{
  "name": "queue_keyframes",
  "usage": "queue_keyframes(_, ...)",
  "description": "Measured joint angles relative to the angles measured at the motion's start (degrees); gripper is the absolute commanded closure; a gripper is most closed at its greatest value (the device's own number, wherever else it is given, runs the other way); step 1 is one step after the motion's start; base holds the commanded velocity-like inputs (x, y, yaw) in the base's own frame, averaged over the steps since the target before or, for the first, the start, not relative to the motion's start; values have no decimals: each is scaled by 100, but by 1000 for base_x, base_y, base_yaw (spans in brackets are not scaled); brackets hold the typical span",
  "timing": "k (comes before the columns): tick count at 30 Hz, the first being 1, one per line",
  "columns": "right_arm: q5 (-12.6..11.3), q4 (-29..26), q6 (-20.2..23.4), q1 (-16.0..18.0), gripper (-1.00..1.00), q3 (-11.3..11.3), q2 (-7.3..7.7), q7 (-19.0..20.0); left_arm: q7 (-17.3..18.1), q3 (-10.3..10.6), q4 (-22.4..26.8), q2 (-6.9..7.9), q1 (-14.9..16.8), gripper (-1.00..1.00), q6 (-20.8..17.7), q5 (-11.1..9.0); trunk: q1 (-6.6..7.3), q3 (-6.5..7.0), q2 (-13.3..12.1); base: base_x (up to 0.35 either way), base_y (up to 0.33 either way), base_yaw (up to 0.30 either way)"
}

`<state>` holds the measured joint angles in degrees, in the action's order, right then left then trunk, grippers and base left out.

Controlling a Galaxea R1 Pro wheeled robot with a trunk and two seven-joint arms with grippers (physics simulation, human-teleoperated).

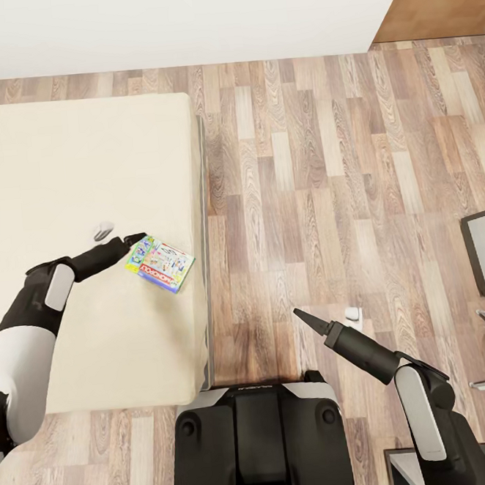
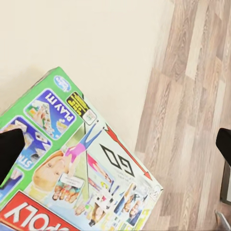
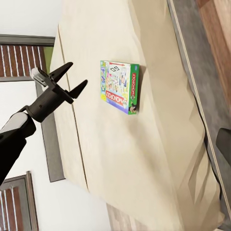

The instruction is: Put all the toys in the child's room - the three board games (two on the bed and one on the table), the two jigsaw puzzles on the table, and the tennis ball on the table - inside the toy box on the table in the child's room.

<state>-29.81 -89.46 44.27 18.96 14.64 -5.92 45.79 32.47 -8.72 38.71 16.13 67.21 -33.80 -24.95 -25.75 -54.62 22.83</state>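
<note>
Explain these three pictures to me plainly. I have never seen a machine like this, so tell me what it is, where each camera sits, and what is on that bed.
This is a simulated wheeled robot with two arms, each ending in a two-fingered gripper. The large picture looks down from its head: its dark base is at the bottom, with wood floor ahead. The left gripper reaches over the bed, whose cover is plain cream. The right gripper hangs over the floor, holding nothing.

The other two pictures come from cameras on the wrists. The left wrist view looks closely at a board game, a Monopoly box lying flat near the bed's edge. The right wrist view sees the same box from farther off, with the left gripper's fingers spread open beside it, not touching it. Nothing is held yet.
</note>
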Motion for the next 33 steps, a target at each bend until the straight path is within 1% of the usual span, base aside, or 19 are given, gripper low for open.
queue_keyframes(5, 0, 0, -2, 0, -100, 0, 0, -4, -133, -4, -2, 14, 0, -100, 133, 0, 0, 0, 0, 0, 0, 0)
queue_keyframes(12, 0, 0, -4, 0, -100, 0, 0, -6, -321, -10, 32, 35, 0, -100, 169, -9, 0, 0, 0, 0, 0, 0)
queue_keyframes(18, 0, 0, -2, 0, -100, 0, 0, -6, -365, -11, 46, 188, 0, -100, 156, -9, 0, 0, 0, 0, 0, 0)
queue_keyframes(22, 0, 0, -3, 0, -100, 0, 0, -12, -389, -11, 48, 231, 0, -100, 155, -11, 0, 0, 0, 0, 0, 0)
queue_keyframes(33, 2, 0, -3, 0, -100, 0, 0, -14, -682, -10, 44, 247, 0, -100, 199, -12, 0, 0, 0, 0, 0, 0)
